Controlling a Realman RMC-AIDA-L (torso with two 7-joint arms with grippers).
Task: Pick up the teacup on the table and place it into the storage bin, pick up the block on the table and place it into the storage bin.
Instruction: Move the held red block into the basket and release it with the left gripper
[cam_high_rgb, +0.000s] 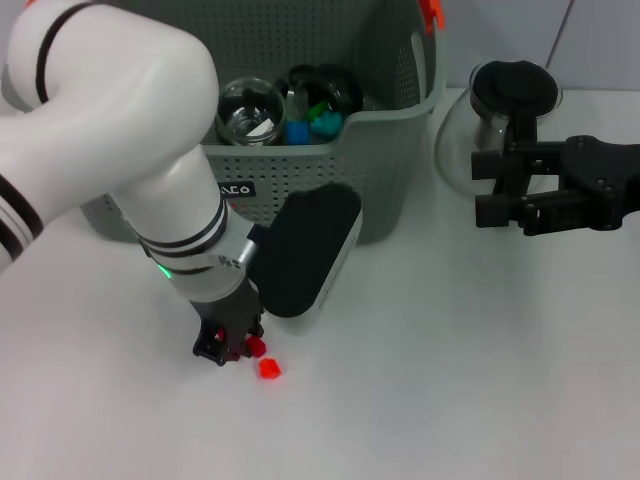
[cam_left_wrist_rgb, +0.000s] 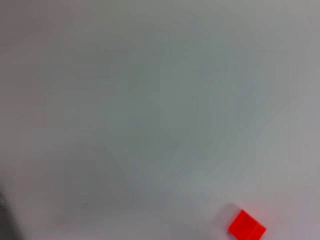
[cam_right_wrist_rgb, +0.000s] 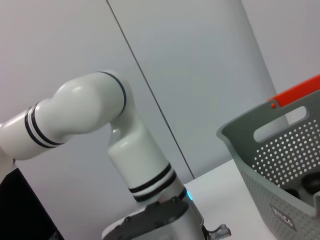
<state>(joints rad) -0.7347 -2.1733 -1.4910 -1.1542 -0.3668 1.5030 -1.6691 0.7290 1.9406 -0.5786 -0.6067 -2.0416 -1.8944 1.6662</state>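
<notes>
A small red block (cam_high_rgb: 268, 368) lies on the white table, just to the right of my left gripper (cam_high_rgb: 228, 347), which hangs low over the table and points down. The block (cam_left_wrist_rgb: 246, 226) also shows in the left wrist view, alone on bare table. The grey perforated storage bin (cam_high_rgb: 385, 150) stands at the back. A clear glass teacup (cam_high_rgb: 248, 112) sits inside it beside blue and green blocks (cam_high_rgb: 310, 126). My right gripper (cam_high_rgb: 490, 188) hovers open at the right with nothing held.
A round glass pot with a black lid (cam_high_rgb: 512, 92) stands right of the bin, just behind the right gripper. The left wrist's black-and-white housing (cam_high_rgb: 305, 250) sits close in front of the bin's wall. White table (cam_high_rgb: 450, 380) stretches across the front right.
</notes>
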